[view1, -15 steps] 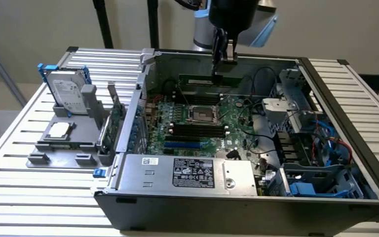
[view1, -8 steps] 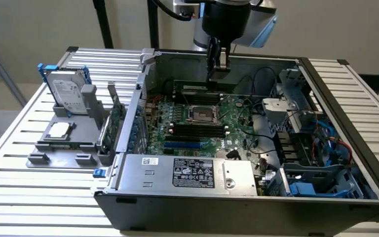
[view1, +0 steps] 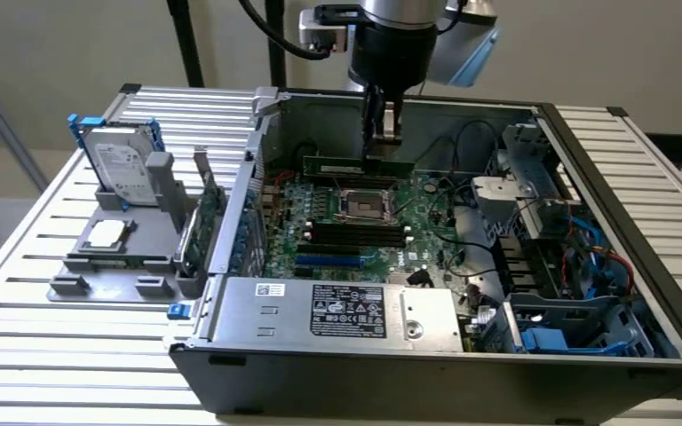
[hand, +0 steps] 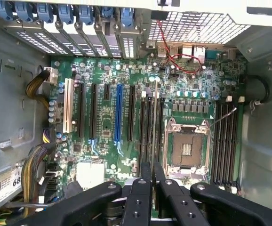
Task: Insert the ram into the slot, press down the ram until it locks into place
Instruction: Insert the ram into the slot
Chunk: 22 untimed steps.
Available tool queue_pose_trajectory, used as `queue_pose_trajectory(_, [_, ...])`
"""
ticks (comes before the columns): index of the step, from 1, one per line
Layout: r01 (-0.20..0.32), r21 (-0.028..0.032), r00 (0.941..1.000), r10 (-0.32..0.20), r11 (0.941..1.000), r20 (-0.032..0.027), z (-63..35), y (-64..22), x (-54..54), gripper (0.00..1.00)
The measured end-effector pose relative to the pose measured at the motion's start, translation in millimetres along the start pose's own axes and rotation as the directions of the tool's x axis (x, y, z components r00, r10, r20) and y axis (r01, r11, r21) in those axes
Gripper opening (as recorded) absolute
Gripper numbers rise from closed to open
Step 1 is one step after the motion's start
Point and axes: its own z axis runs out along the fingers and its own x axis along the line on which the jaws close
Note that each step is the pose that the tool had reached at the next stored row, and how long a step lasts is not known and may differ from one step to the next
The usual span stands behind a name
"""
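Exterior view, from its left:
- Slatted counter (view1: 33, 355) carries a grey tray (view1: 110, 266).
- On the tray: a hard drive (view1: 122, 169) upright in a blue bracket, a small square chip (view1: 107, 232) lying flat, and a green expansion card (view1: 207, 222) on edge against the case wall.

Centre:
- An open computer case (view1: 436, 382) lies on its side with the motherboard (view1: 424, 217) exposed.
- A labelled metal cover (view1: 347, 311) runs along the near edge.
- The arm comes down from above. The hand (view1: 384, 153) is pinched narrow on the ram (view1: 335, 166).
- The ram is held level, long edge down, on the near side of the processor socket (view1: 362, 206).
- A bank of black sockets (view1: 347, 232) sits on the socket's near side.

Wrist view:
- The hand (hand: 152, 170) grips the ram (hand: 154, 117), seen edge-on as a thin pale line.
- The line runs along a group of long black sockets beside the processor socket (hand: 187, 148), with a slot (hand: 147, 132) just beside it.
- I cannot tell whether the ram's lower edge is touching.

Exterior view's right: drive cages (view1: 554, 293) with blue fittings and loose cables.
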Motion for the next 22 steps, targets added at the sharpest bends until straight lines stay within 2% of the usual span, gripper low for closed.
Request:
queue_pose_trajectory(5, [0.000, 0.0001, 1.0000, 0.000, 1.0000, 0.0001, 9.1, -0.8, 4.0, 0.13])
queue_pose_trajectory(17, [0.000, 0.0001, 1.0000, 0.000, 1.0000, 0.0002, 30.4, -14.3, 13.0, 0.13])
queue_pose_trajectory(22, [0.000, 0.0001, 1.0000, 0.000, 1.0000, 0.0001, 39.3, -15.9, 14.9, 0.13])
